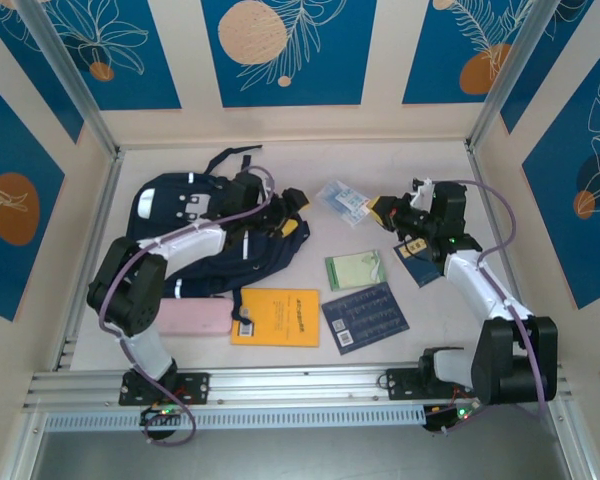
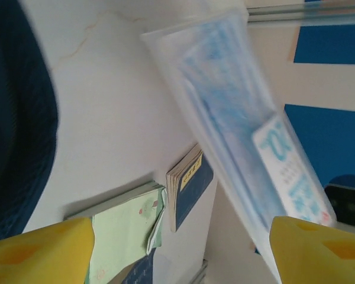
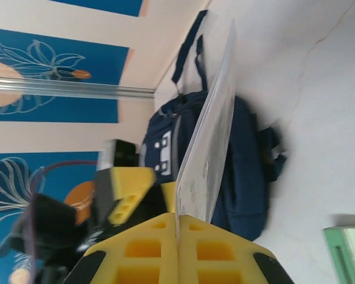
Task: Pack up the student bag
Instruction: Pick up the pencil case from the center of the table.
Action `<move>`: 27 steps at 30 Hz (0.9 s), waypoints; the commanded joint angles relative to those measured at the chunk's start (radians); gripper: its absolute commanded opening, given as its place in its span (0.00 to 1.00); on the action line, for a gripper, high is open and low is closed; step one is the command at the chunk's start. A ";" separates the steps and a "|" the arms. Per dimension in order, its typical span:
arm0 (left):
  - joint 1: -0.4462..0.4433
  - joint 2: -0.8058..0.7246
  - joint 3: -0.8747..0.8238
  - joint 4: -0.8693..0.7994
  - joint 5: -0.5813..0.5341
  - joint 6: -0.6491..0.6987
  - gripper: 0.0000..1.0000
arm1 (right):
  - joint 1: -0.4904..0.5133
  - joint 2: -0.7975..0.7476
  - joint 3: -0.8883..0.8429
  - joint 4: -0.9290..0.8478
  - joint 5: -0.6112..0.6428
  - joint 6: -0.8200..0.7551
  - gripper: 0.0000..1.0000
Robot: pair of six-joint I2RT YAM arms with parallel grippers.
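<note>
Flat on counter (image 1: 410, 165): student bag (image 1: 175, 205); left gripper (image 2: 177, 260) spread wide at the bag's right edge; right gripper (image 3: 177, 242) further right of the bag, pinched on a clear packet (image 3: 210, 136). Best to keep the pinch firm, feed packet edge-first into the bag mouth, release once inside

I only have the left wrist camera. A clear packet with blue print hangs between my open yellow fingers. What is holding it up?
Observer: The right gripper is shut on the clear packet along its edge.
Operator: Where is the bag from there?
Observer: The student bag lies flat to the packet's left, with its straps toward the back wall.
Operator: Is anything on the near side of the bag?
Observer: A pink case lies in front of the bag, with an orange book right beside it.
</note>
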 commanded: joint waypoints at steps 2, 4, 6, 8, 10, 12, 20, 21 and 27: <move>-0.025 -0.057 -0.022 0.192 -0.022 -0.142 0.78 | 0.040 -0.079 -0.032 0.148 -0.037 0.142 0.00; -0.027 -0.074 -0.028 0.216 -0.036 -0.157 0.78 | 0.063 -0.102 -0.053 0.184 -0.028 0.182 0.00; -0.026 -0.086 -0.029 0.230 -0.049 -0.166 0.79 | 0.090 -0.122 -0.079 0.233 -0.011 0.235 0.00; -0.027 -0.088 -0.033 0.257 -0.058 -0.182 0.79 | 0.118 -0.139 -0.101 0.281 0.007 0.278 0.00; -0.026 -0.087 -0.041 0.282 -0.065 -0.200 0.78 | 0.145 -0.156 -0.111 0.310 0.026 0.309 0.00; -0.025 -0.088 -0.044 0.298 -0.075 -0.204 0.76 | 0.178 -0.175 -0.122 0.337 0.053 0.336 0.00; -0.008 -0.115 -0.060 0.357 -0.093 -0.221 0.43 | 0.247 -0.234 -0.169 0.328 0.098 0.358 0.00; -0.005 -0.121 -0.061 0.359 -0.095 -0.221 0.37 | 0.252 -0.241 -0.180 0.327 0.103 0.356 0.00; -0.002 -0.150 -0.062 0.372 -0.106 -0.220 0.09 | 0.263 -0.273 -0.222 0.306 0.125 0.343 0.00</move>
